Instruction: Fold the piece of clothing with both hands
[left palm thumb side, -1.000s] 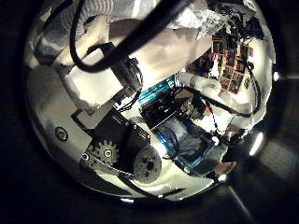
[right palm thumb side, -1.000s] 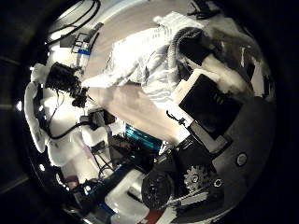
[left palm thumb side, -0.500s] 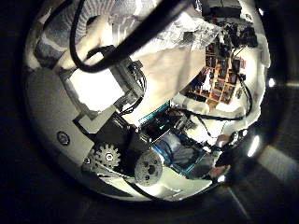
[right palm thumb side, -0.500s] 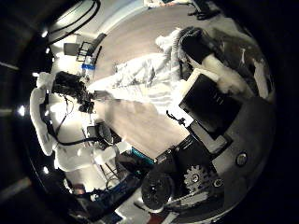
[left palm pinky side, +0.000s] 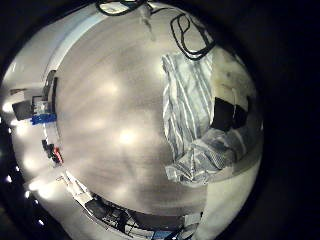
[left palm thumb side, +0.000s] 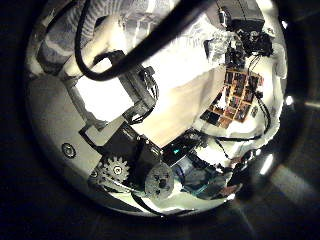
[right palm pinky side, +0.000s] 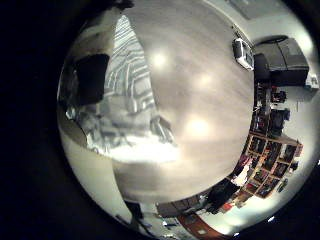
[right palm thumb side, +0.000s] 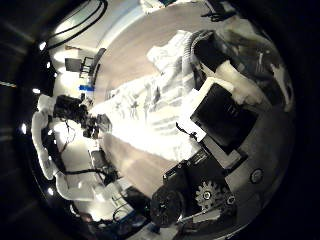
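Note:
In the right little finger side palm view the cloth (right palm pinky side: 125, 90) drapes past a finger (right palm pinky side: 92, 78).
A shelf unit (left palm thumb side: 240, 95) stands in the room behind.
Both thumb side views have shifted, so the hands have moved. The cloth now spans a longer, tauter stretch between the hands, and the table looks farther below.

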